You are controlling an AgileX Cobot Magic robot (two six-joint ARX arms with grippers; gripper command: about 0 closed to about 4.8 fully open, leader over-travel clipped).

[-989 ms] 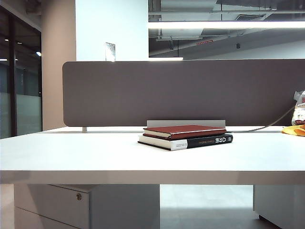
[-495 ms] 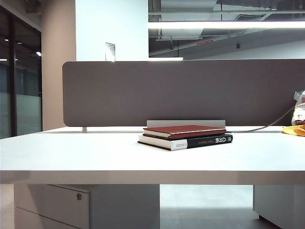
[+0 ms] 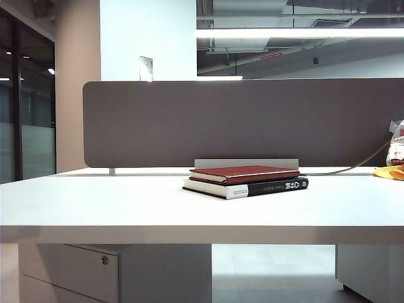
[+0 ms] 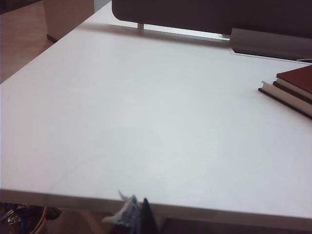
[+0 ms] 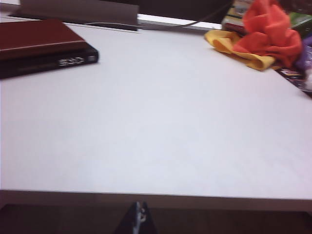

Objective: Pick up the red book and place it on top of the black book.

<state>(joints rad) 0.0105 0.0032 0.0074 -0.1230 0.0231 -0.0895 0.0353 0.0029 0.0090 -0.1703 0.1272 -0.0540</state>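
Observation:
The red book [image 3: 243,173] lies flat on top of the black book [image 3: 252,187] near the middle of the white table [image 3: 126,202], close to the grey partition. The stack also shows in the left wrist view, red book [image 4: 297,78] over black book [image 4: 287,97], and in the right wrist view, red book [image 5: 36,36] over black book [image 5: 48,63] with white spine lettering. My left gripper [image 4: 138,207] is shut and empty, back at the table's near edge. My right gripper [image 5: 140,210] is likewise shut and empty in front of the near edge. Neither gripper appears in the exterior view.
A grey partition [image 3: 252,120] stands behind the books with a cable running along it. Orange and yellow cloths [image 5: 263,34] and packets lie at the table's far right corner. A drawer unit [image 3: 76,271] sits under the table.

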